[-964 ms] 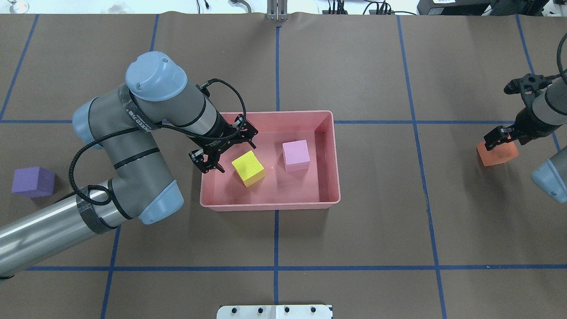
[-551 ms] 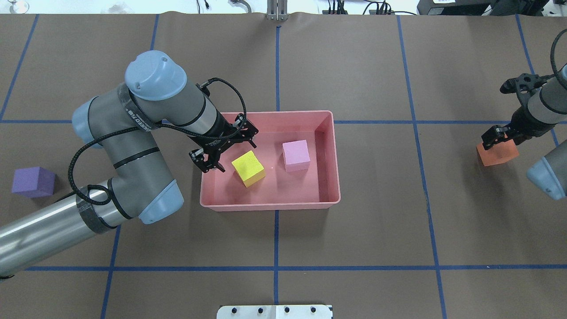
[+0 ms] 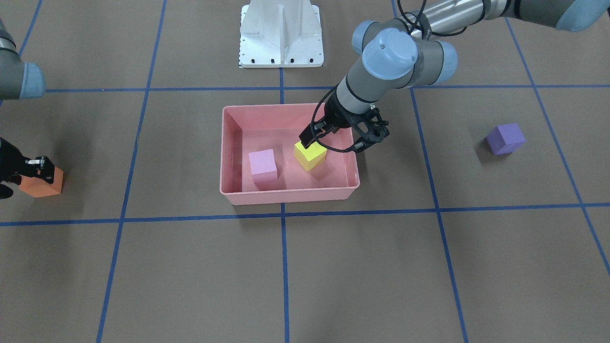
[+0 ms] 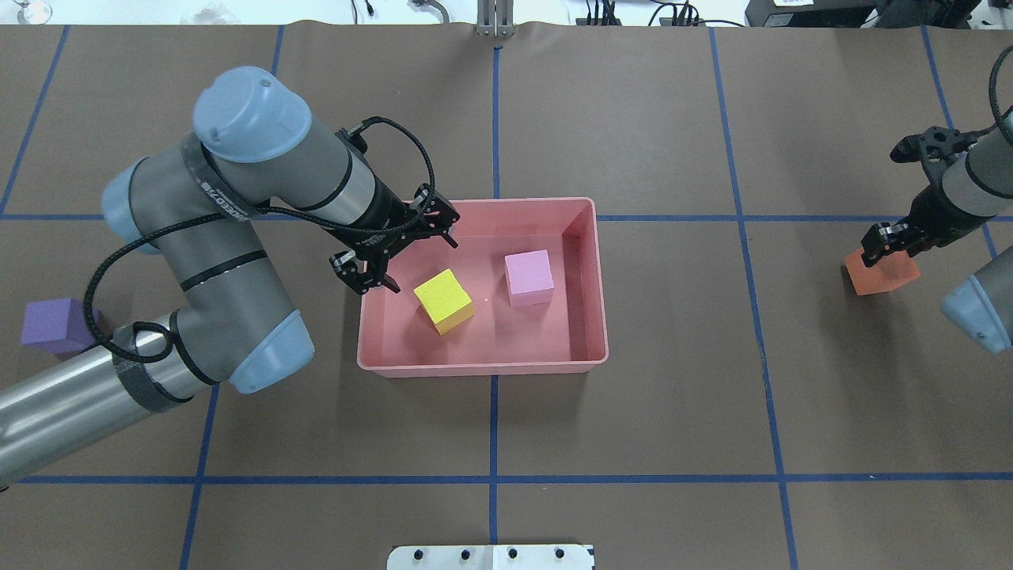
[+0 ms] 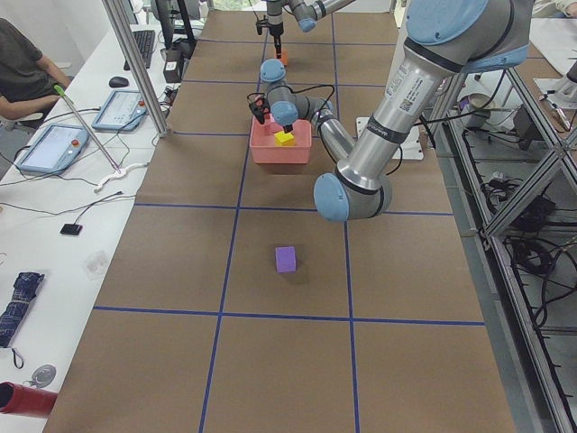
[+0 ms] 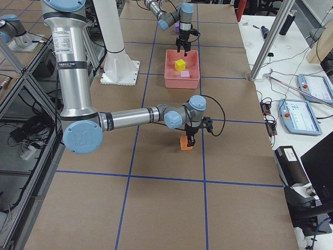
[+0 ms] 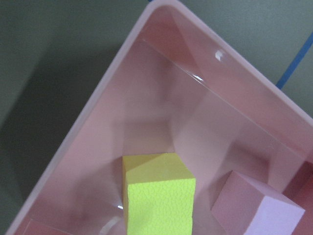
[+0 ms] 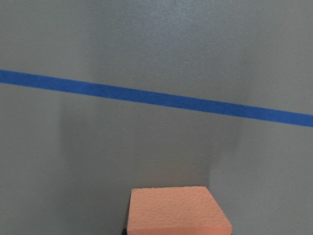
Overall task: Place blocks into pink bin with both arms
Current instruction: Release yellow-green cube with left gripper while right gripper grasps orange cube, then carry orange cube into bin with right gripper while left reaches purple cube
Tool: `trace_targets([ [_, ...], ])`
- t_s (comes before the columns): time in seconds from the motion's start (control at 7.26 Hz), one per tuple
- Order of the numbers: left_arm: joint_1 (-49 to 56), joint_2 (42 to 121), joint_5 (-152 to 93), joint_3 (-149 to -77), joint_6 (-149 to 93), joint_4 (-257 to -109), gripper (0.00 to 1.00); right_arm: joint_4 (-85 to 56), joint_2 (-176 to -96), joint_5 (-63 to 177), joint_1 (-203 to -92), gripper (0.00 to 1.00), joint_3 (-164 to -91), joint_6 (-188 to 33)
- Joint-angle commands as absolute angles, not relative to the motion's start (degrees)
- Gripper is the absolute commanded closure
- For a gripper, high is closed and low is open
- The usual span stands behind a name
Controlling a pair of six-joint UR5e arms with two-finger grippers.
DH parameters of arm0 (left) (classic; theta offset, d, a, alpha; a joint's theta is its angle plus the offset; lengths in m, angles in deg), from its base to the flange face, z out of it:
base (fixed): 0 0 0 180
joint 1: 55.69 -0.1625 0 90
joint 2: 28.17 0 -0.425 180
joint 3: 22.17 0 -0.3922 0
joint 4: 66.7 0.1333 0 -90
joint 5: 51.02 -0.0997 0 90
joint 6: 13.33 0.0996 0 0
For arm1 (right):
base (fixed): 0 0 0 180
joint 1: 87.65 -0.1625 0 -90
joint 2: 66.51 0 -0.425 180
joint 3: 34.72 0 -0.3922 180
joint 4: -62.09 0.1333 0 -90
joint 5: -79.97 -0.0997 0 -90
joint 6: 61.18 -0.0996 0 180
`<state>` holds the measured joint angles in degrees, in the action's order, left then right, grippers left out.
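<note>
left gripper (image 4: 419,265): held wide open, empty, over bin (image 4: 483,366) | orange block (image 4: 878,279): right gripper (image 4: 888,252) closing on it

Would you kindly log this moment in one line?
left gripper: open; right gripper: closing on orange block; pink bin: yellow-green block, light pink block; purple block: on table

We found the bin (image 4: 483,367) at the middle of the table (image 4: 633,443), with two blocks inside: the left block (image 4: 443,299) and the right block (image 4: 529,277), slightly apart. A third block (image 4: 49,324) lay far left, a fourth block (image 4: 880,277) far right.
</note>
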<state>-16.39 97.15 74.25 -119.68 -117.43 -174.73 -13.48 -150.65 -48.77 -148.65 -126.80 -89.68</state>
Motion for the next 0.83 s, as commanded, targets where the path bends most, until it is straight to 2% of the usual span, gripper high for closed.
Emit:
trace_targets([
  [0.0,-13.4,86.3,74.8,-130.4,-105.6,-174.9,0.01,-17.8,-146.3,-55.4,-151.6,1.0,-129.5,-91.3],
  [0.28,-9.0,69.5,74.9,-139.0,-84.2,-175.2,0.01,-25.6,-136.9,-55.6,-151.3,1.0,-132.5,-103.0],
  [0.55,-1.1,59.4,75.0,-138.7,-62.7,-175.4,0.01,-25.8,-131.9,-55.0,-145.4,1.0,-137.5,-119.5],
  [0.69,2.5,57.3,75.3,-137.0,-55.2,-175.3,0.01,-25.8,-129.7,-53.1,-140.8,1.0,-139.9,-129.6],
])
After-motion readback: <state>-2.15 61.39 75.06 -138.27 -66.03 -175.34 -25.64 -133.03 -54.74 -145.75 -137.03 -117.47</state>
